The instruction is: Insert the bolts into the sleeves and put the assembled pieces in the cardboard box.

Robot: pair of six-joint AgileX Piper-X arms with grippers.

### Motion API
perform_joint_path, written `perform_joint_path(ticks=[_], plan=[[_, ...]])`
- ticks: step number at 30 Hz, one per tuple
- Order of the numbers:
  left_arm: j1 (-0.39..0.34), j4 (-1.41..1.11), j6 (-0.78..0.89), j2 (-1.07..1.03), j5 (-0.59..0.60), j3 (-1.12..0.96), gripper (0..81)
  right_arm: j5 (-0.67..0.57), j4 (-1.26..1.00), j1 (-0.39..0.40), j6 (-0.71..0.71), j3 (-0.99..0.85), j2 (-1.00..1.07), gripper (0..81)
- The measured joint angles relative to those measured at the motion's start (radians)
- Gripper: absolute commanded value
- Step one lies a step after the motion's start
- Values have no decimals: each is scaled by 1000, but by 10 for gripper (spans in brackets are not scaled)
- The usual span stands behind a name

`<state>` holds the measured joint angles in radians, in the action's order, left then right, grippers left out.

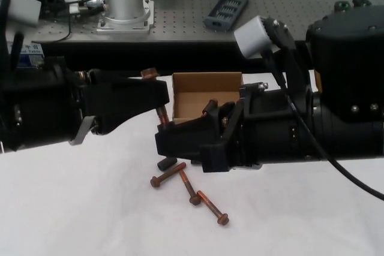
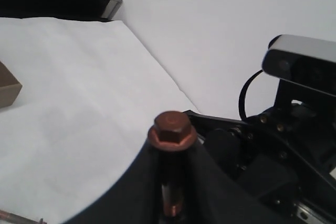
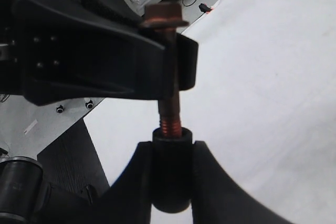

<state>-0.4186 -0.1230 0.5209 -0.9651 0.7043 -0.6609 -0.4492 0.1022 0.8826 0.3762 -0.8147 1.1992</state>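
The left pincer (image 2: 171,192) is clamped on a bolt (image 2: 171,130) whose threaded tip meets the sleeve (image 3: 171,182) gripped by the right pincer (image 3: 172,156), above the tabletop's (image 1: 300,220) middle, just beside the cardboard box (image 1: 207,94).

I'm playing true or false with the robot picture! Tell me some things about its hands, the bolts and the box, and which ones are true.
1. The left hand grips a copper-coloured bolt. True.
2. The right hand is empty. False: it grips a black sleeve.
3. The bolt's tip meets the top of the sleeve. True.
4. Five loose bolts lie on the white sheet. False: three loose bolts lie there.
5. The cardboard box has a lid on. False: its top is open.
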Motion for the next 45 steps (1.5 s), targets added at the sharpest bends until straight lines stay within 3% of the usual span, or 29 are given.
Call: perform_joint_path(ticks=[8, 42, 44, 45], plan=[[-56, 37, -14, 0, -61, -2, 6, -3, 25, -8, -22, 2, 0, 17], [-70, -20, -24, 0, -33, 4, 2, 11, 59, -15, -174, 5, -59, 17], [-70, -20, -24, 0, -39, 4, 64, 15, 59, -15, -174, 5, -59, 17], [-70, -20, -24, 0, -42, 4, 134, 18, 59, -15, -174, 5, -59, 17]])
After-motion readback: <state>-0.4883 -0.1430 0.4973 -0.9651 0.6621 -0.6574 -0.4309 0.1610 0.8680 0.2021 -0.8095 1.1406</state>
